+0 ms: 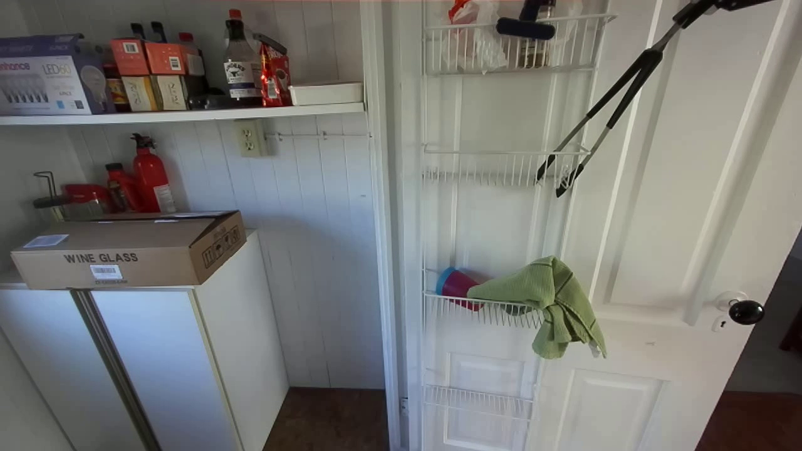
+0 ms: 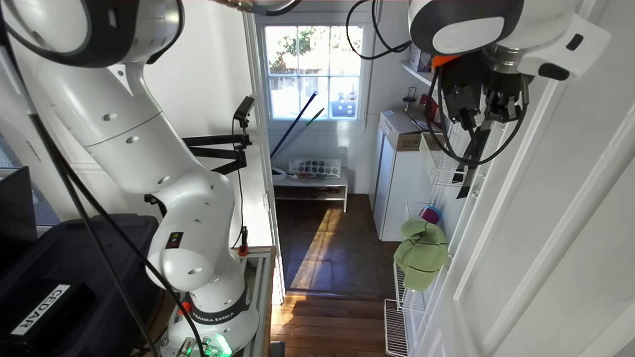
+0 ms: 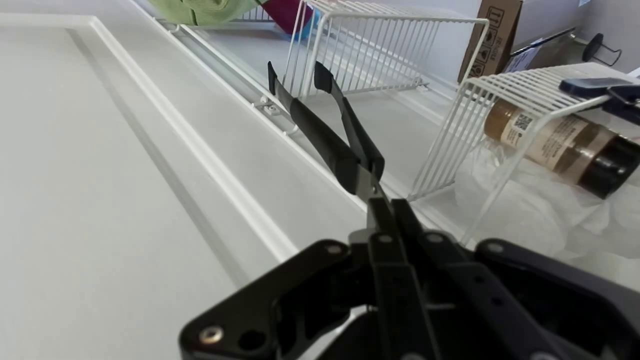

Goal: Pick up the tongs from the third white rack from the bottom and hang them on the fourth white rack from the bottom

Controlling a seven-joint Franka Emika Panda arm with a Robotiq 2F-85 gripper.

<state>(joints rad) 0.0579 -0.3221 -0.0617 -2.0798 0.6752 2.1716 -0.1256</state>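
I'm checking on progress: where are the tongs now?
In the wrist view's middle, the tongs are gripped by the hand, tips near the third white rack, left of the fourth white rack.

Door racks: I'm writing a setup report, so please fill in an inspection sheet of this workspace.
Surface: white panelled door, with a black knob.
Job's things: tongs slanting, tips at the end of the third white rack, contact unclear; not yet on the fourth white rack.
Clutter: green cloth and magenta cup on second rack; jar in fourth.
Hand: shut on the tongs' joined end.
Cables: black, looping below the hand.
Surroundings: cardboard box on white cabinet; red fire extinguisher behind.
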